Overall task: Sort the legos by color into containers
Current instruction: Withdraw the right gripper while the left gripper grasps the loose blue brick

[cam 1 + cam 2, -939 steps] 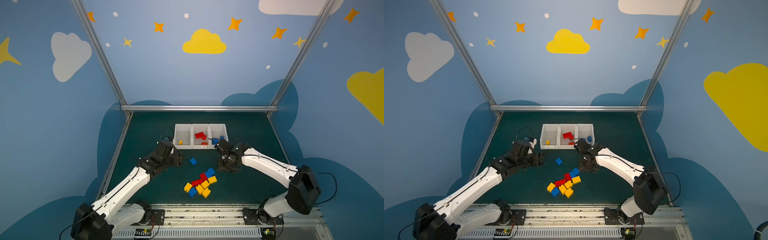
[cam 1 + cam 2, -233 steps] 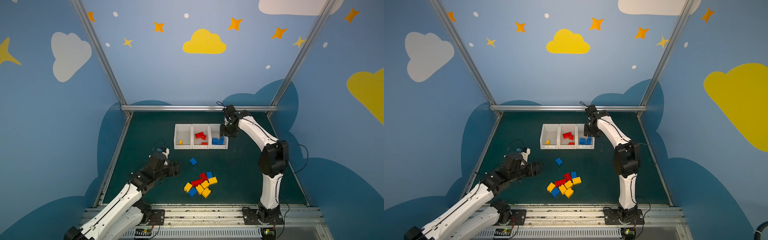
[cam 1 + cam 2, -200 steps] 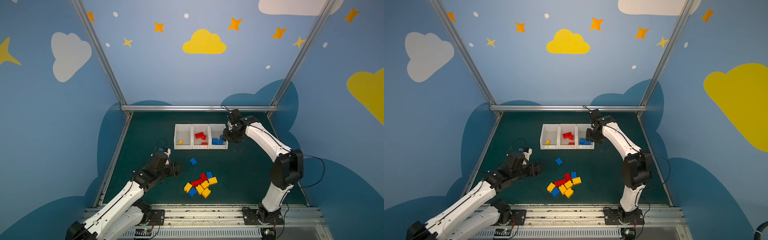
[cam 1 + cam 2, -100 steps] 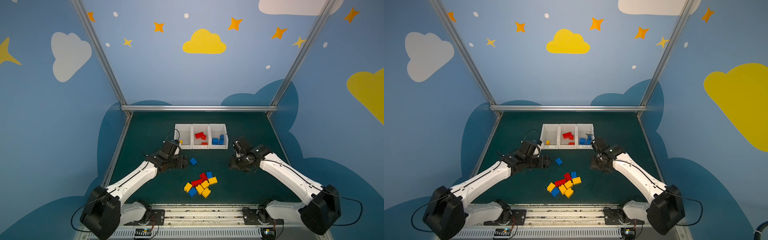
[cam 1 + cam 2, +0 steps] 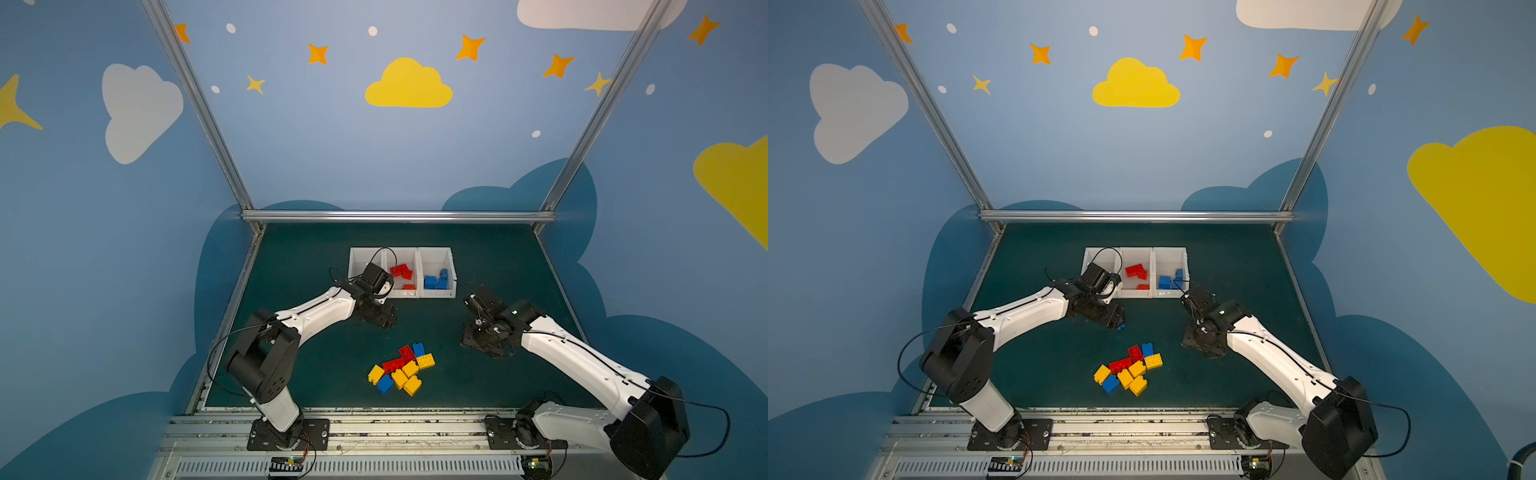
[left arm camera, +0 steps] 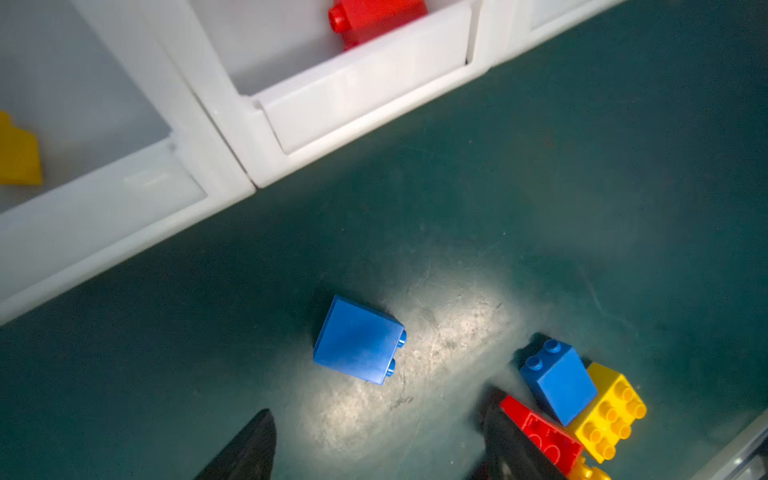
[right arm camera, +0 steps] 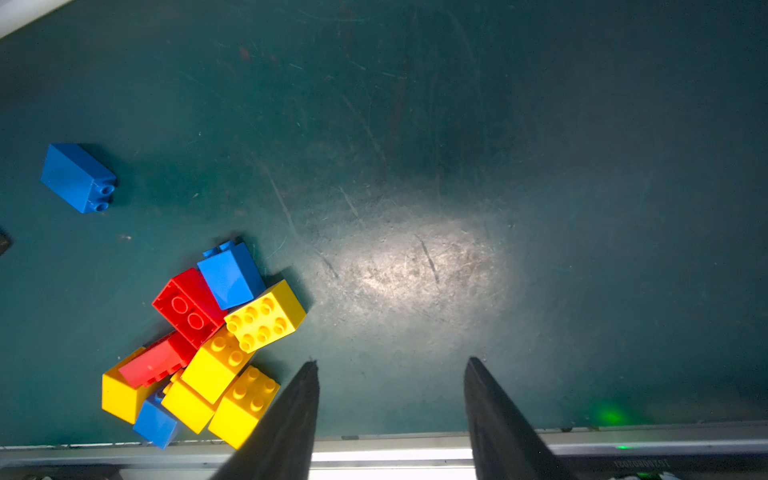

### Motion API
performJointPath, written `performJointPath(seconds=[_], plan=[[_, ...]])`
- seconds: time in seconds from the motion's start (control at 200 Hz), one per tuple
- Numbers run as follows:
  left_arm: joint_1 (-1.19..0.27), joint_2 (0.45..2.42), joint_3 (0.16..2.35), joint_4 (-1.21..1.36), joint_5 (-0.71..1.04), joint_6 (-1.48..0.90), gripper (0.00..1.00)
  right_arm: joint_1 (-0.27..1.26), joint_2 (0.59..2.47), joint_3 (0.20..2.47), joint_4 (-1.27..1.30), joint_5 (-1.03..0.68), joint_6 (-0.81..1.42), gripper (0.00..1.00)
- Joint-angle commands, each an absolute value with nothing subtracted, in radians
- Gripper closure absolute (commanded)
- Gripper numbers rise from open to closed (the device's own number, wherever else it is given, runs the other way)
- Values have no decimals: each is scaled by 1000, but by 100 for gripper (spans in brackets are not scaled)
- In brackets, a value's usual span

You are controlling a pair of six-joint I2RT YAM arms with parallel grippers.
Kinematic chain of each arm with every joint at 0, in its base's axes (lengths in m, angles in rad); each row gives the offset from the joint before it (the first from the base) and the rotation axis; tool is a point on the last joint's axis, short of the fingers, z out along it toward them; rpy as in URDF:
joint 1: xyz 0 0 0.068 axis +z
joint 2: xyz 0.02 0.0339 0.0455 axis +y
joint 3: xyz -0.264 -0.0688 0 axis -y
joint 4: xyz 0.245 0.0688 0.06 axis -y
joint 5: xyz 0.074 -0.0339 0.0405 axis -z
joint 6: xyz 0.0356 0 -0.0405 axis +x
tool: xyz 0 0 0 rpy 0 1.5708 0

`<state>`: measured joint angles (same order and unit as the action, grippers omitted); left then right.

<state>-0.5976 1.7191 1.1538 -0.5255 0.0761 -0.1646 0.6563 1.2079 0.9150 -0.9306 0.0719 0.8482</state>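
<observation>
A lone blue lego (image 6: 359,340) lies on its side on the green mat, just ahead of my open left gripper (image 6: 376,428). In a top view only its edge (image 5: 1121,328) peeks out under the left gripper (image 5: 1115,322). A pile of yellow, red and blue legos (image 5: 401,370) (image 7: 208,345) sits near the front. My right gripper (image 5: 484,345) (image 7: 390,368) hangs open and empty over bare mat right of the pile. Three white containers stand at the back: the left one (image 5: 358,253) holds a yellow lego (image 6: 16,153), the middle one (image 5: 405,294) red legos (image 5: 401,272), the right one (image 5: 438,294) blue legos (image 5: 436,280).
The left arm (image 5: 316,311) lies across the front of the left container. A metal rail (image 5: 374,415) borders the mat's front edge, close in front of the pile. Blue walls with an aluminium frame (image 5: 399,216) enclose the mat.
The right arm has swung back from the blue container and come down to the mat right of the pile. The left gripper has moved right, over the lone blue lego.
</observation>
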Motion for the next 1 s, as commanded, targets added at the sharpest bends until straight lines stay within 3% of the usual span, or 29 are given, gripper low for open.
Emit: performJointPath(seconds=[0.0,0.756,0.996], plan=[[-604,1774,1204,-613,35,-91,23,669,1195,911,-932,90,871,43],[-653,1953,1320,-658,-58,24,37,681,1089,845,-968,117,931,43],[-657,1962,1315,-663,-63,43,52,683,1071,833,-973,125,943,43]])
